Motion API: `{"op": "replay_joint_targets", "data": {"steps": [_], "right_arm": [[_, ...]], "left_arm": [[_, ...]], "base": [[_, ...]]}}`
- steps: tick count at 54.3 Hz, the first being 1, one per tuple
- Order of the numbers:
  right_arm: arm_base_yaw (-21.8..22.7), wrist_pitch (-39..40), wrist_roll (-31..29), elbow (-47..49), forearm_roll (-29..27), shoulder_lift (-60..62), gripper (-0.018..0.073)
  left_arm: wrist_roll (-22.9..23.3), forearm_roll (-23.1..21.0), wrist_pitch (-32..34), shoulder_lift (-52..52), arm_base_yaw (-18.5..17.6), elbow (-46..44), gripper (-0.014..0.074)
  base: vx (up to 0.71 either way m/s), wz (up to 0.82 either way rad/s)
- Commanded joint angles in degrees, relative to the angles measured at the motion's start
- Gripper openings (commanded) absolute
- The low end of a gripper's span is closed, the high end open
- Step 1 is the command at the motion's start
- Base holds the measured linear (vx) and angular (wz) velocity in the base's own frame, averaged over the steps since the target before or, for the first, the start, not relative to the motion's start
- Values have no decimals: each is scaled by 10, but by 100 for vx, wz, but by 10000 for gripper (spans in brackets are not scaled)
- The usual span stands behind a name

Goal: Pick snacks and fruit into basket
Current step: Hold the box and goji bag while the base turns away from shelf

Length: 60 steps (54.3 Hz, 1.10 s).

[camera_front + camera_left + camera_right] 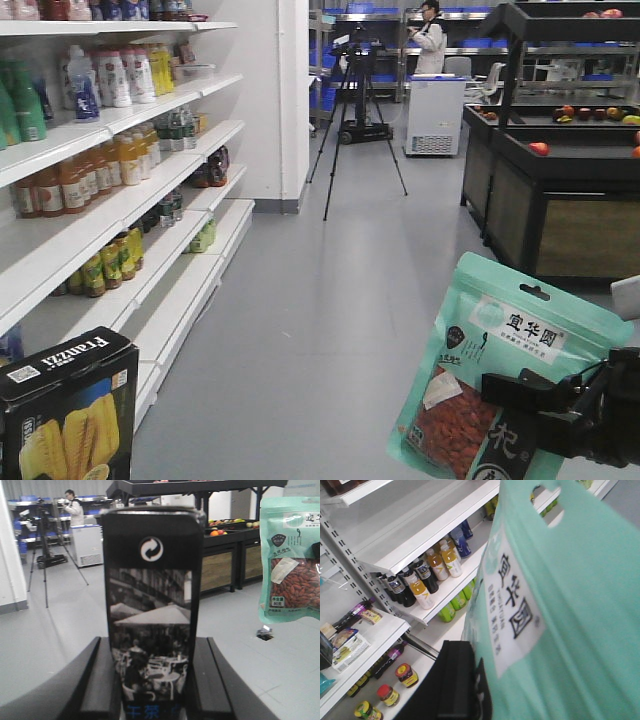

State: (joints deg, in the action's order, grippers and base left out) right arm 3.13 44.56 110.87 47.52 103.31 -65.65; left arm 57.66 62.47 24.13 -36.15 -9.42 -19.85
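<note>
2 snacks are in view, 1 in each gripper. The black cardboard "Franzzi" box [65, 410], printed with yellow wafer rolls, stands upright at the lower left of the front view, clear of the grey floor [330, 300]. The left gripper [152, 642] has hold of it. In the left wrist view its 2 dark fingers [95, 680] press against the box's 2 sides, parted only as wide as the box.

The teal plastic pouch [510, 370] hangs slightly tilted at the lower right of the front view, also off the floor. Its clear window shows red goji berries filling the lower half, under 1 white label with black characters. The right gripper [525, 392] is clamped on the pouch's lower right part, its jaws drawn almost together with only the thin pouch between them. In the right wrist view, 1 black finger [455, 680] lies flat against the pouch face beside the label.

White metal shelving [215, 140] along the left holds rows of drink bottles [130, 160]. Further back stand 1 black tripod [355, 110], 1 white chest freezer [433, 115] and 1 person in a pale jacket [430, 35]. A dark produce stand [560, 200] on the right holds red and yellow fruit in its trays.
</note>
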Motion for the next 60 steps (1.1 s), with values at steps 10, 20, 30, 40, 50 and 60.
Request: {"op": "replay_joint_targets", "data": {"steps": [10,20,30,40,50,60], "right_arm": [[1,-4,-4,16,-5,14,-11],[1,-4,-4,16,-5,14,-11],[1,-3,-4,16,-5,14,-11],[1,-4,-4,16,-5,14,-11],[1,-4,-4,16,-5,14,-11],[1,-4,-4,16,-5,14,-11]], "left_arm": [[2,-24,24,1,-4,-16,3],[2,-24,24,1,-4,-16,3],[2,-24,24,1,-4,-16,3],[2,-24,24,1,-4,-16,3],[2,-24,24,0,-4,-16,3],[2,-24,24,0,-4,-16,3]], "base": [[13,-40],[19,-49],[26,-48],[33,-43],[39,-41],[42,-39]]}}
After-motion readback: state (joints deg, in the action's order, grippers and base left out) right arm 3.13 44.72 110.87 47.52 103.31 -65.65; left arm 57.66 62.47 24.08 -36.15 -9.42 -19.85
